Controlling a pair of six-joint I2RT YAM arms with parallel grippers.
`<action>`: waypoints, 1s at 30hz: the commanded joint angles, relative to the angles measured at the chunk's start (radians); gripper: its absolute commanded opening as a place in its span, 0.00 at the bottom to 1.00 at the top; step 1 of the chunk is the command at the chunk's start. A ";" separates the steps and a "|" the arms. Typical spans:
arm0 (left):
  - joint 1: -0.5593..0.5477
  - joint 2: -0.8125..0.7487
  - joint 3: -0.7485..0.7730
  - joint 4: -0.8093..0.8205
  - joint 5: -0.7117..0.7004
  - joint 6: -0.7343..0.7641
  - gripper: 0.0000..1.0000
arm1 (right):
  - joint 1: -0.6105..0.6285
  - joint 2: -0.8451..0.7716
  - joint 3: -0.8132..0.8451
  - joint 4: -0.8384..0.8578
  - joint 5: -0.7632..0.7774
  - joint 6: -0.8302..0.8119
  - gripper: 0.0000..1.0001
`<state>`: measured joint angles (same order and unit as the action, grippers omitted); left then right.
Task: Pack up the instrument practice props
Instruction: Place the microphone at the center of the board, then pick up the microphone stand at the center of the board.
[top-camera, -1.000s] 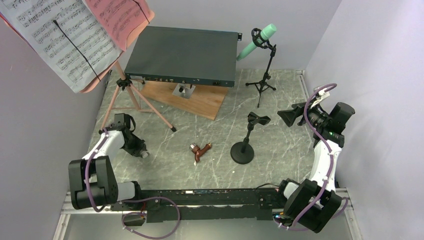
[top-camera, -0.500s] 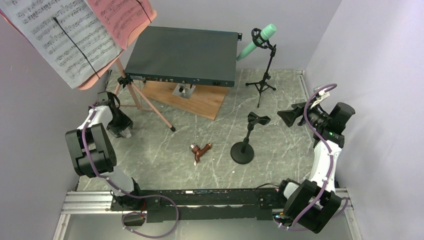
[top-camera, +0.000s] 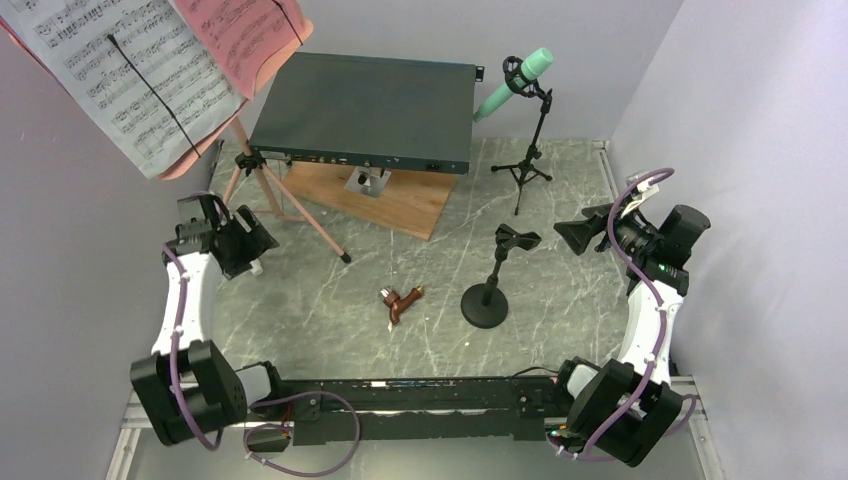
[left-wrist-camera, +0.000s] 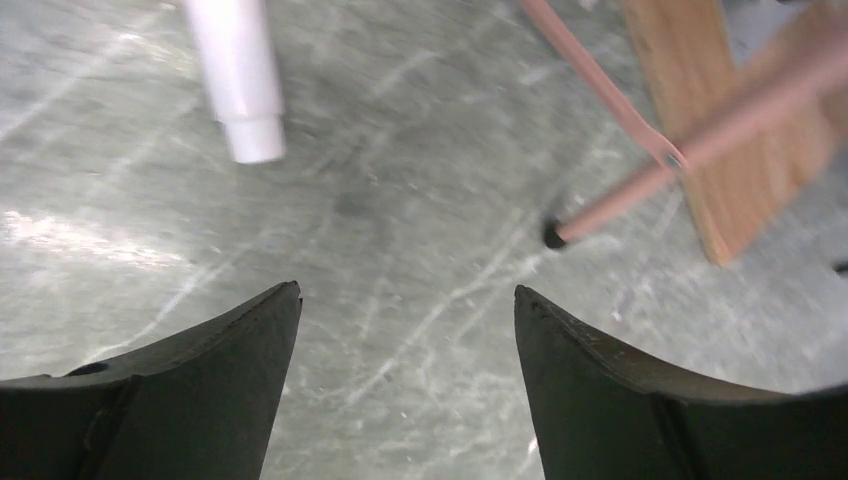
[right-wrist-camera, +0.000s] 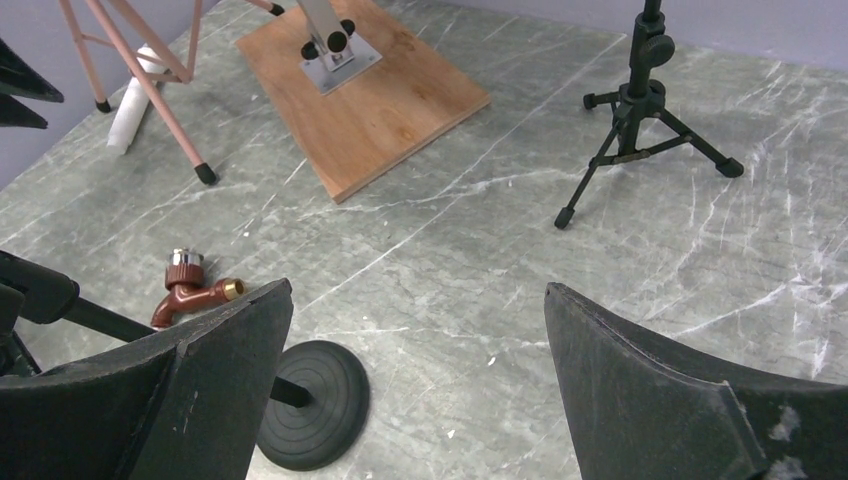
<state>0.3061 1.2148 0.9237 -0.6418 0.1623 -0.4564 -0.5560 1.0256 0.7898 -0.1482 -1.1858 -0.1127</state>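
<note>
1. Lying flat on the desk, the white microphone sits just ahead of the left claw, beside a pink tripod leg of the music stand.
2. Left claw: jaws wide apart with nothing between them, pointed down at bare desk just short of the microphone.
3. Right claw: fully spread and empty, held high at the right side, well apart from every prop.
4. Handling, white microphone: judged light, rigid, smooth and round, so liable to roll or squirt out of a pinch. Take it across the barrel near mid-length, jaws square to its axis.
5. Handling, music stand: judged top-heavy. Its sheet-music pages are loose and soft, and a knock to a leg could spill them. Grip the post above the leg hub.
6. Handling, mint microphone: clipped high on a thin black tripod at the far right and judged easy to tip. The black mount on its round base stands near centre and looks steadier.
</note>
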 joint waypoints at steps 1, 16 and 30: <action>-0.001 -0.126 -0.053 -0.020 0.305 0.060 0.85 | -0.007 -0.019 -0.004 0.026 -0.034 -0.035 1.00; -0.036 -0.380 -0.173 0.054 0.769 0.023 0.99 | -0.015 -0.029 -0.030 -0.089 -0.076 -0.246 1.00; -0.212 -0.482 -0.333 0.504 0.930 -0.306 0.99 | -0.015 0.184 0.036 -1.249 -0.262 -1.511 1.00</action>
<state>0.2058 0.8024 0.5583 -0.2123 1.0397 -0.7101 -0.5671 1.1477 0.7826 -0.9657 -1.3350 -1.0889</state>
